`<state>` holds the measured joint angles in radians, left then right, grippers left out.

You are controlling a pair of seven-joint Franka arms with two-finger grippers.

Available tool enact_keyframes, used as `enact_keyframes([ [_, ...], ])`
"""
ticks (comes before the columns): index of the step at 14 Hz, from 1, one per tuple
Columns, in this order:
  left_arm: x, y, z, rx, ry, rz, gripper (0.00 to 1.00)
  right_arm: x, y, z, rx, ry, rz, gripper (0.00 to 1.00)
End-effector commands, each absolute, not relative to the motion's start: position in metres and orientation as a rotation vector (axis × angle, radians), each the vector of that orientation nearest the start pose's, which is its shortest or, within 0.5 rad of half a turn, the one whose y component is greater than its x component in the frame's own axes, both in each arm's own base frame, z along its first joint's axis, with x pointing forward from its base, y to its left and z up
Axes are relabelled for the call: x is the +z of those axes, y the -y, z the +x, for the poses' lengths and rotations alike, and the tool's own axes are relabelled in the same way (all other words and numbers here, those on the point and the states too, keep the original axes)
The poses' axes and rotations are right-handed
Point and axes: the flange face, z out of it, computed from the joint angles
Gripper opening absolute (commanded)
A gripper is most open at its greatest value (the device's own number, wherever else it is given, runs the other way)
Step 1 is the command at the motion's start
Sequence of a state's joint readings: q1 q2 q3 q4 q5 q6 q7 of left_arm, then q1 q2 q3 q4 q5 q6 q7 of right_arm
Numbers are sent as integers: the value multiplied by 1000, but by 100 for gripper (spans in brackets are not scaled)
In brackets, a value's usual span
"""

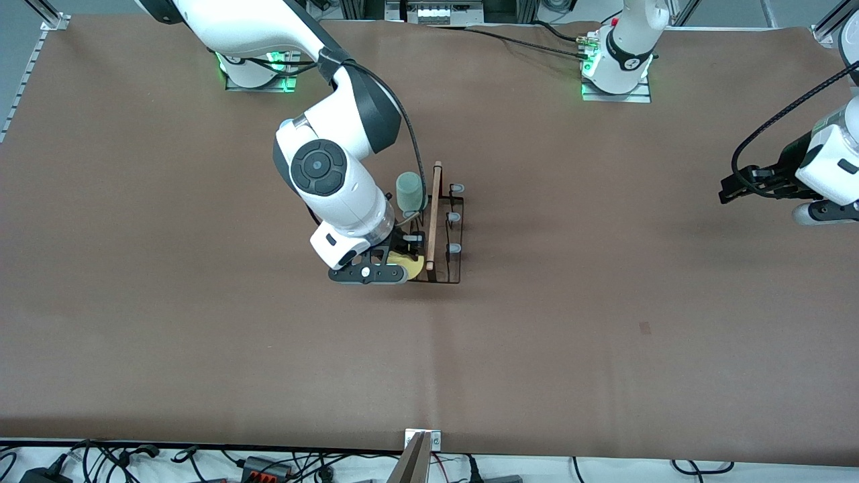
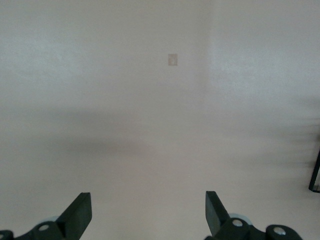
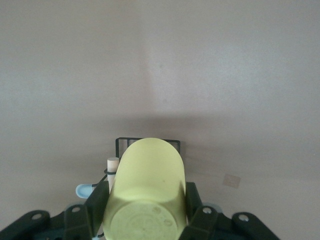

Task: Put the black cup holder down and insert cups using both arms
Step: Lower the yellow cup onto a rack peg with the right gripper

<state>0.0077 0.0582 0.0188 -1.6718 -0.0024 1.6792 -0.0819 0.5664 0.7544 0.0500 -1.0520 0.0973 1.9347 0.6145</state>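
One mint green cup (image 1: 409, 192) already sits upside down on the black cup holder (image 1: 443, 228), which stands near the middle of the bench (image 1: 201, 349), on the rack's side toward the right arm's end. The right claw (image 3: 147, 200) is clenched on the yellow cup (image 3: 147, 192), base toward the wrist camera and mouth pointing away, low over the holder's end nearest the front camera. In the front view only a sliver of yellow shows under the claw, beside the wooden rod (image 1: 433, 215).

The step in hand looks to be seating this cup on a peg. To do it well, the cup's mouth should be centred over one free peg before any release; the right wrist view shows a pale peg tip (image 3: 113, 164) just beside the cup wall, so the aim needs checking against that tip, not the rod. Lower slowly along the peg's line, since the wire rack looks light and a sideways push could slide or tip it. Open only once the cup hangs on its own.

The left claw (image 2: 147, 215) waits, released, over bare bench toward the left arm's end. Only the edge of a blue cup is visible, behind the right arm.
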Motion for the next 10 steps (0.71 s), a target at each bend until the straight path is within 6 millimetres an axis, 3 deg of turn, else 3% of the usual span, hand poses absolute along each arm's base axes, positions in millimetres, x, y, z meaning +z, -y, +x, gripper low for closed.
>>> enact_keyframes([
  [1, 556, -18, 575, 55, 137, -3126, 100, 398, -442, 631, -43, -71, -2982, 28],
  [10, 555, -21, 575, 57, 142, -3126, 100, 378, -447, 617, 91, -46, -3023, 28],
])
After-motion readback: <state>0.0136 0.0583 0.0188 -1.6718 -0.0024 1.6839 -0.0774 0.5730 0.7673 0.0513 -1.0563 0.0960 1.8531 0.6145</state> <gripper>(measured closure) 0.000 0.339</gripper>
